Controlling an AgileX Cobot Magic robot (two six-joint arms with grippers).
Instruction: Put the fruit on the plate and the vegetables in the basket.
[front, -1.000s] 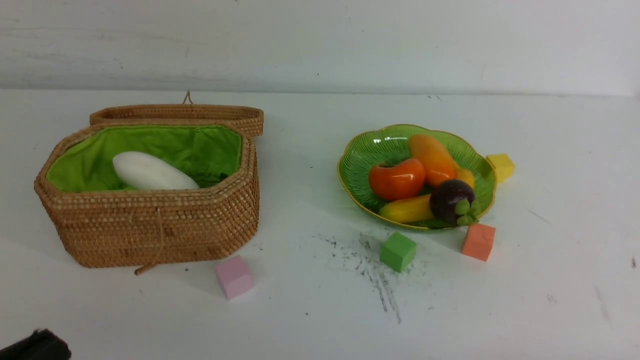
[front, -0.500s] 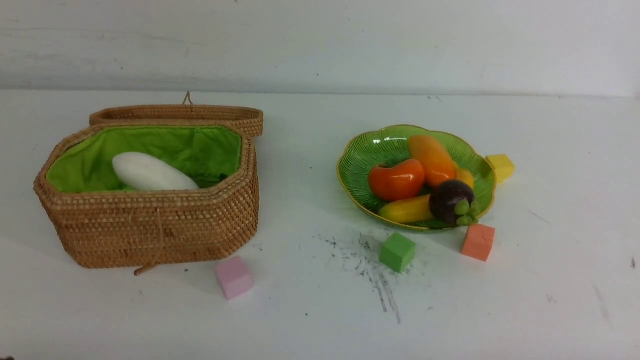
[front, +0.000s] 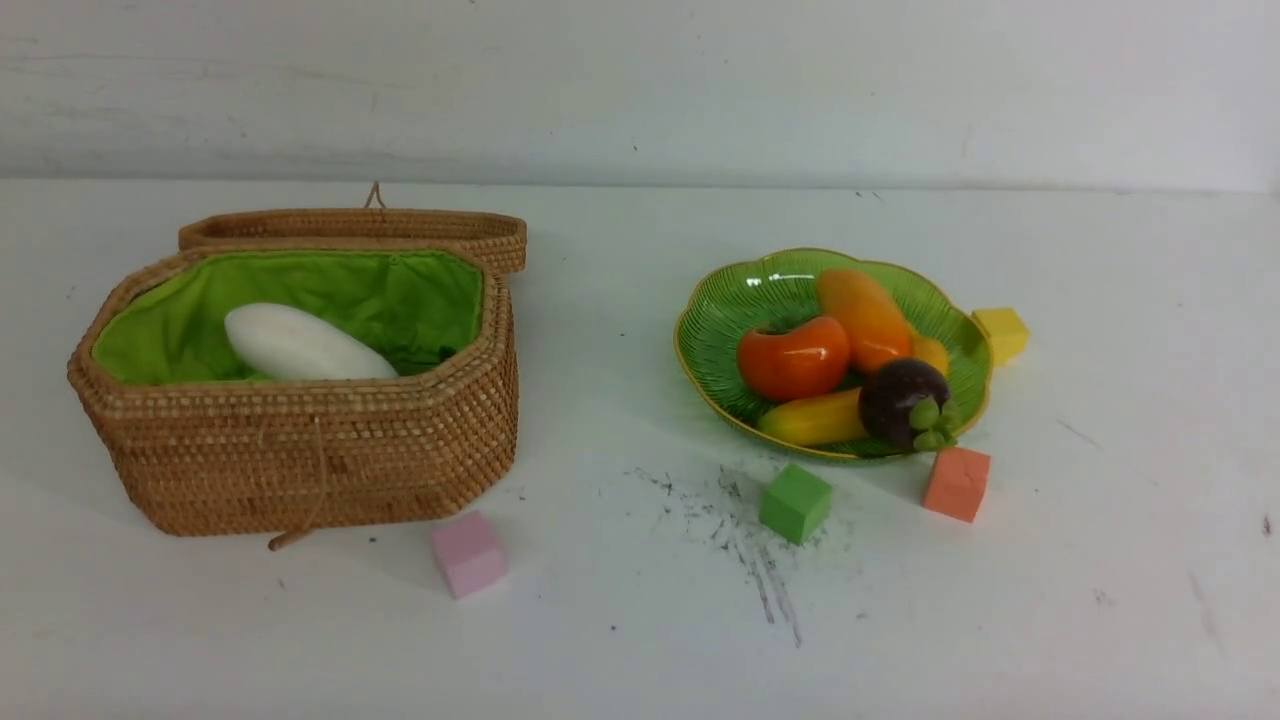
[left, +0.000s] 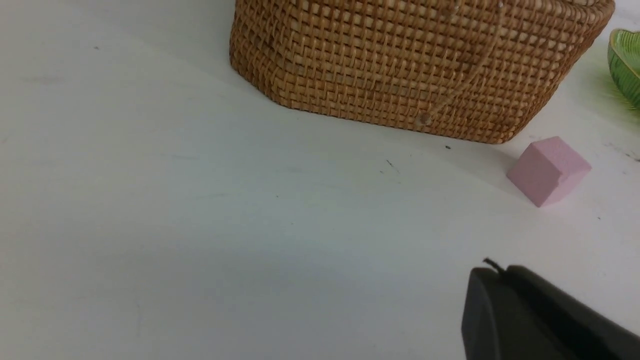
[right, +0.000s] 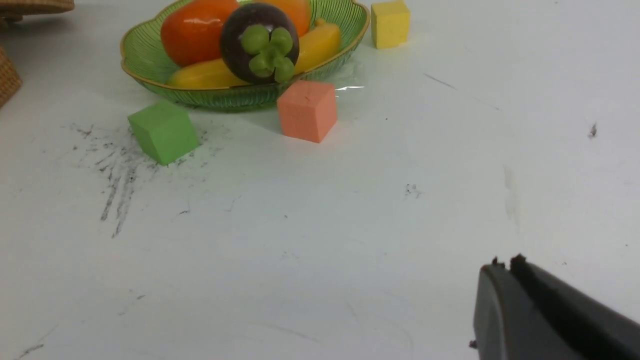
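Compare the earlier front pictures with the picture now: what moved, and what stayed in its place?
Only the left arm changed: a dark part of it showed at the front view's lower left corner a second ago and has since withdrawn out of that view. Nothing was gripped or released. The basket, the radish, the plate with its fruit and the cubes stayed put.

- The basket (front: 300, 460), octagonal brown rattan with bright green lining, stands open on the bench's left, its lid (front: 360, 228) folded back behind.
- A white radish (front: 300, 345) lies inside on the lining; other vegetables are not visible.
- The plate (front: 720, 330), scalloped green glass with a yellow edge, sits to the right.
- On it lie the mango (front: 865, 318), persimmon (front: 795, 358), banana (front: 812, 418) and mangosteen (front: 900, 395), touching one another.
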